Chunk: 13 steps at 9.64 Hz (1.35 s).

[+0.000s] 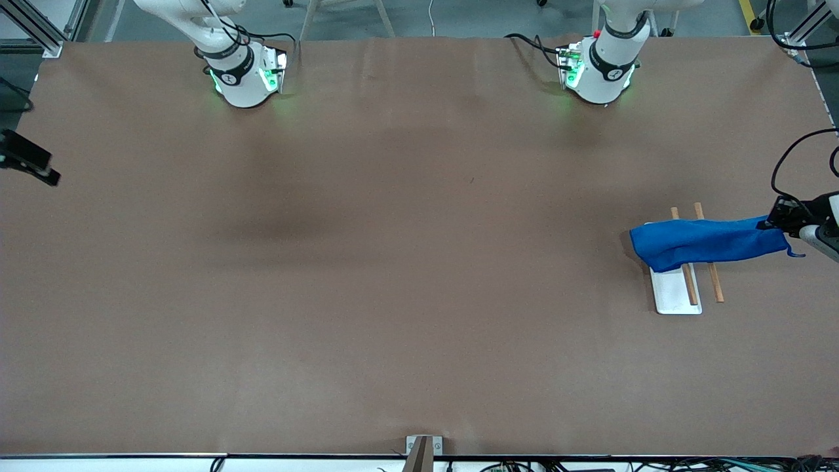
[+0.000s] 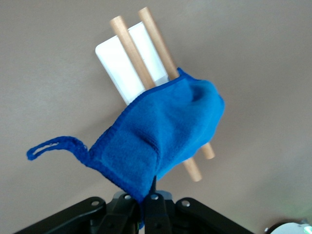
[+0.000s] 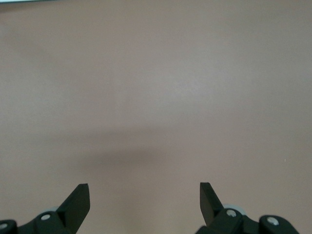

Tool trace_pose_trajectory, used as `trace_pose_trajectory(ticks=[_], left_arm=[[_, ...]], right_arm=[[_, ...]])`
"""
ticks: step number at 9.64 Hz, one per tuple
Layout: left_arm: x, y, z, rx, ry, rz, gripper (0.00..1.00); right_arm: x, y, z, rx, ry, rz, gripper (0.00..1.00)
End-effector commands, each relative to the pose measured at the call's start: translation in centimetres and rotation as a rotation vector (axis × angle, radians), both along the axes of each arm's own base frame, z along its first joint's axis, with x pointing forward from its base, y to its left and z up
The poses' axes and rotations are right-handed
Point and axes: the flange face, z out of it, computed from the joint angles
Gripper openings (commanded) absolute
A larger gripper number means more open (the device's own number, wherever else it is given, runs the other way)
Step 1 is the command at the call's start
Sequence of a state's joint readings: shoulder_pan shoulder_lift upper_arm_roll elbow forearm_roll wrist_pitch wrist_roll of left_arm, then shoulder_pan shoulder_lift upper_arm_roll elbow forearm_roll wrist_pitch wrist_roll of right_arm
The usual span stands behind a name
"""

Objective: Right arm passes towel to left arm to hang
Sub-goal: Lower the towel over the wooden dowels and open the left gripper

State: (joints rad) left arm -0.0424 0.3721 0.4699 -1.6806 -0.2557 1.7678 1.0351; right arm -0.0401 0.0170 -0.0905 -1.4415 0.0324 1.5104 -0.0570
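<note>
The bright blue towel (image 1: pixel 708 241) stretches from my left gripper (image 1: pixel 777 223) across two wooden rods (image 1: pixel 714 282) and over the farther end of the white tray (image 1: pixel 675 295), near the left arm's end of the table. In the left wrist view my left gripper (image 2: pixel 145 200) is shut on one corner of the towel (image 2: pixel 161 131). The cloth hangs out over the rods (image 2: pixel 129 48) and tray (image 2: pixel 117 63), and a thin loop (image 2: pixel 48 146) dangles from it. My right gripper (image 3: pixel 144 192) is open and empty over bare table.
The brown table (image 1: pixel 393 262) spreads wide between the arms' bases. A black piece (image 1: pixel 29 160) juts in at the right arm's end of the front view. A small bracket (image 1: pixel 423 449) sits at the table's near edge.
</note>
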Motion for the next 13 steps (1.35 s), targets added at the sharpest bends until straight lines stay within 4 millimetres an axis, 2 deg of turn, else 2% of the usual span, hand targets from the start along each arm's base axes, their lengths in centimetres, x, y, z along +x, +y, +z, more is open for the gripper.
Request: trace_pose_trajectory(ticks=[1,3,4,5,6,7,8,10,11,12,13], left_arm=[[0.7,0.4,-3.0,0.011,0.054,0.028,0.00],[0.7,0.4,-4.9,0.011,0.087,0.074,0.01],[0.4,1.3,-5.8,0.012,0.103,0.094,0.04],[0.1,1.8,-6.5,0.011,0.115,0.107,0.23],[0.3,1.7,-6.6,0.002,0.110,0.123,0.71],[0.5,1.6,-6.0,0.002,0.097,0.131,0.89],[0.9,1.4,-5.2,-0.003,0.074,0.156,0.93],[1.1,1.3,-1.6,-0.012,0.012,0.226,1.00],[1.1,0.9,0.2,-0.015,-0.018,0.235,1.00],[1.3,0.0,2.0,-0.006,-0.043,0.274,1.00],[1.6,-2.2,3.9,-0.011,-0.065,0.302,1.00]], right_arm=[[-1.3,-0.1,-2.5,0.021,-0.012,-0.036,0.99],[-1.4,-0.2,-2.8,0.022,-0.003,-0.045,0.99],[-1.3,-0.4,-2.1,0.019,-0.016,-0.045,1.00],[-1.2,-0.5,-1.8,0.017,-0.023,-0.045,1.00],[-1.1,-1.0,-1.6,0.021,-0.028,-0.057,1.00],[-1.0,-1.2,-1.2,0.021,-0.037,-0.062,1.00],[-1.0,-1.1,-1.3,0.021,-0.036,-0.056,1.00],[-1.0,-1.0,-1.3,0.021,-0.034,-0.057,1.00],[-0.9,-0.8,-1.2,0.019,-0.037,-0.053,1.00],[-0.9,-0.8,-1.3,0.017,-0.035,-0.054,1.00],[-0.9,-1.0,-1.3,0.016,-0.039,-0.058,1.00]])
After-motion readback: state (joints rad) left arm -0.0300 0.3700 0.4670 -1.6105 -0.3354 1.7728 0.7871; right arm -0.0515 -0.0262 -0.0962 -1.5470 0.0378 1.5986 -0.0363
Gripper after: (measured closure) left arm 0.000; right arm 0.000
